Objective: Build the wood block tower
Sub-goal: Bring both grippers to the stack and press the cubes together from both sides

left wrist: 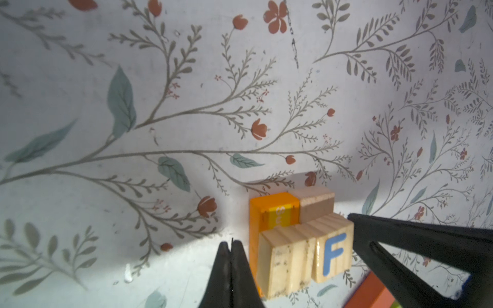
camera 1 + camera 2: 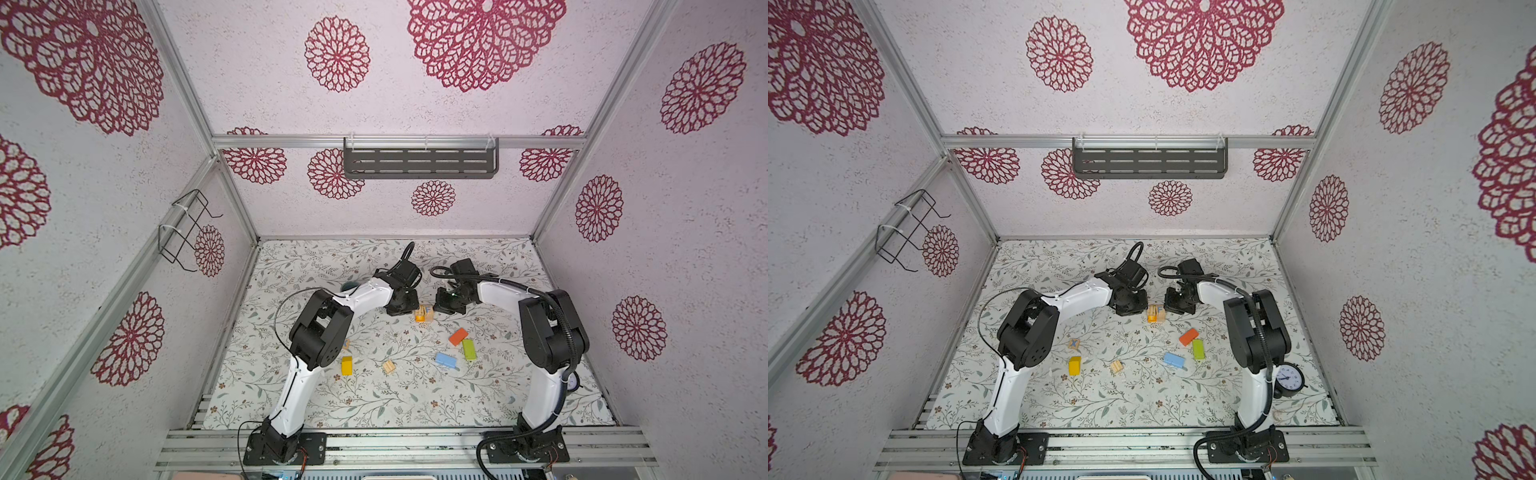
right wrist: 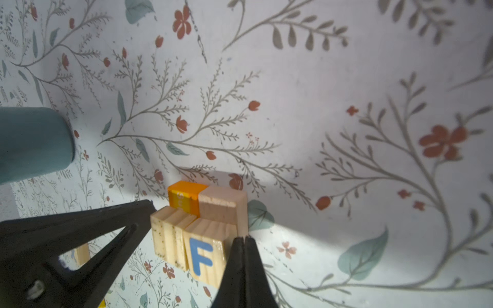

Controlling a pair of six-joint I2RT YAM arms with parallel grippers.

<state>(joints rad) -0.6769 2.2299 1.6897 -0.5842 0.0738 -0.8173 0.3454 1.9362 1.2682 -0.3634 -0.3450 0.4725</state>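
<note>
Beside the tower, closed left hand

A flower-and-leaf printed sheet covers the tabletop. A matte teal cup stands on it towards the back left, and a round black alarm clock with a white face stands near the front right. A grey slotted metal shelf hangs on the back wall, and a black wire rack hangs on the left wall.

A small cluster of wood blocks, orange and natural, is seen on the floral bench between the left tool and the right tool, close to both. Toward the arm bases from the right tool, an orange block, a green block and a blue block are scattered. A grooved cube and a yellow block are found likewise from the left tool.
</note>
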